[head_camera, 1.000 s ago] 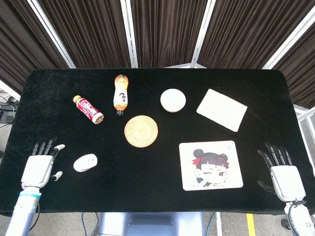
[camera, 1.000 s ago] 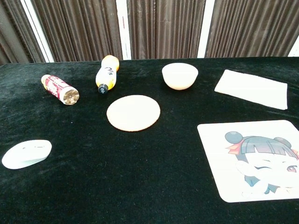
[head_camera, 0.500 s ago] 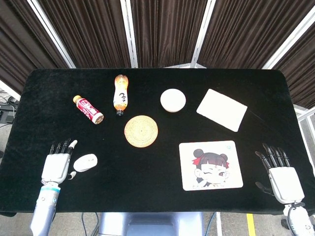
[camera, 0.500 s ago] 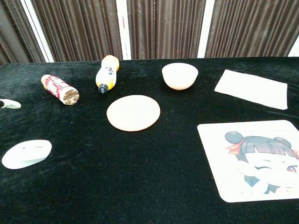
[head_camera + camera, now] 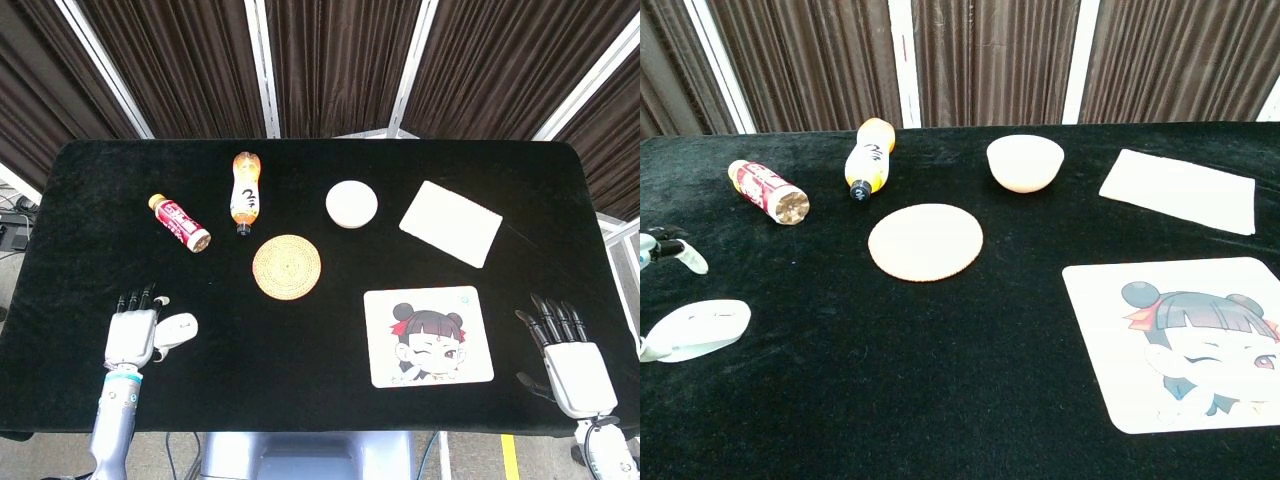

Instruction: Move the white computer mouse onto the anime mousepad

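Observation:
The white computer mouse (image 5: 180, 328) lies on the black table (image 5: 320, 320) at the front left; the chest view shows the mouse (image 5: 700, 328) near its left edge. My left hand (image 5: 134, 335) sits right beside the mouse on its left, fingers spread and pointing away from me, holding nothing. Only its fingertips (image 5: 682, 252) show in the chest view, just above and left of the mouse. The anime mousepad (image 5: 428, 335) lies flat at the front right, bare. My right hand (image 5: 568, 358) hovers open at the table's front right corner, right of the pad.
A red bottle (image 5: 180, 222) and an orange bottle (image 5: 246, 190) lie on their sides at the back left. A round woven coaster (image 5: 287, 266) sits mid-table between mouse and pad. A white bowl (image 5: 351, 204) and a white rectangular pad (image 5: 451, 222) stand further back.
My left hand has moved right, from well left of the mouse to right beside it, and its fingertips have entered the chest view. The right hand drifted slightly toward the table's front edge.

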You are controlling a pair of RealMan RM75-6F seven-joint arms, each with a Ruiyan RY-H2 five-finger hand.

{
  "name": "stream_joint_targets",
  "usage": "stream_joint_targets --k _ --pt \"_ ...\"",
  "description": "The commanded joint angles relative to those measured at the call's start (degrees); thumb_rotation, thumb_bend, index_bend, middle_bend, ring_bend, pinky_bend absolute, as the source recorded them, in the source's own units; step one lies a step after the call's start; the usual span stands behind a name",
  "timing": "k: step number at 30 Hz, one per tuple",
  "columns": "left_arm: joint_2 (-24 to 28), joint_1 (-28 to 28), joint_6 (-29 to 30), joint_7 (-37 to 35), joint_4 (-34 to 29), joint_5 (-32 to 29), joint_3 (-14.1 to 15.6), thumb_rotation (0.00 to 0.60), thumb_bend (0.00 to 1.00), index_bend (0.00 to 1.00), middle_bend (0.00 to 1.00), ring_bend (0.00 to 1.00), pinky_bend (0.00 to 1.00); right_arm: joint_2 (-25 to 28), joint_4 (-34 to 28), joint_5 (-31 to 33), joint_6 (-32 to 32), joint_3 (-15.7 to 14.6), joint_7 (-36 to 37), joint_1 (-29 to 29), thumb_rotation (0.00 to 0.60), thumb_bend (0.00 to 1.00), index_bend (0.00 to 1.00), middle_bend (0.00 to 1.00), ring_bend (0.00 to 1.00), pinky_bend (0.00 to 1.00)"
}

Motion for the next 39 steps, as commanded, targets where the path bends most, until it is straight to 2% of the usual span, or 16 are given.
stream_joint_targets --k 1,9,17,19,21,24,35,39 --pt "-0.84 -0.57 -0.03 0.22 0.79 -1.01 -0.24 0.600 0.18 0.23 0.00 0.00 0.00 0.00 0.09 -0.13 0.19 0.04 -0.09 -0.06 0.600 0.04 0.15 0.00 0.00 0.00" --pt "-2.52 -1.87 -0.57 1.16 2.89 -3.63 -0.15 0.600 0.18 0.24 0.00 0.00 0.00 -0.09 0.01 -0.17 -0.06 -0.12 -0.39 -0.11 0.600 0.04 0.15 0.00 0.00 0.00" --pt "-3.78 -2.82 -0.73 0.74 4.54 -4.63 0.55 0.600 0.18 0.35 0.00 0.00 0.00 0.02 -0.34 -0.25 0.04 -0.19 -0.70 -0.29 0.600 0.04 0.15 0.00 0.00 0.00" --pt "-3.87 -2.94 -0.71 0.49 4.78 -4.63 0.65 0.600 0.22 0.40 0.00 0.00 0.00 0.05 -0.31 -0.24 0.06 -0.16 -0.62 -0.30 0.600 0.04 0.15 0.00 0.00 0.00" --pt "-3.93 -3.03 -0.63 0.04 4.89 -4.53 0.55 0.600 0.30 0.44 0.00 0.00 0.00 0.02 -0.17 -0.16 -0.05 -0.22 -0.49 -0.32 0.600 0.04 0.15 0.00 0.00 0.00" --pt "-4.06 -3.08 -0.15 -0.83 4.97 -3.72 0.67 0.600 0.35 0.46 0.00 0.00 0.00 -0.09 -0.17 -0.20 -0.11 -0.21 -0.58 -0.30 0.600 0.04 0.15 0.00 0.00 0.00" --pt "-3.25 -4.64 -0.06 -1.09 3.76 -1.05 1.21 0.600 0.36 0.46 0.00 0.00 0.00 -0.29 0.15 0.52 -0.68 0.10 -0.86 -0.13 0.600 0.04 0.15 0.00 0.00 0.00" --pt "-2.26 -6.29 -1.88 -0.17 2.61 -0.66 0.84 0.600 0.36 0.46 0.00 0.00 0.00 -0.38 0.29 1.05 -0.74 0.33 -1.22 -0.17 0.600 0.04 0.15 0.00 0.00 0.00"
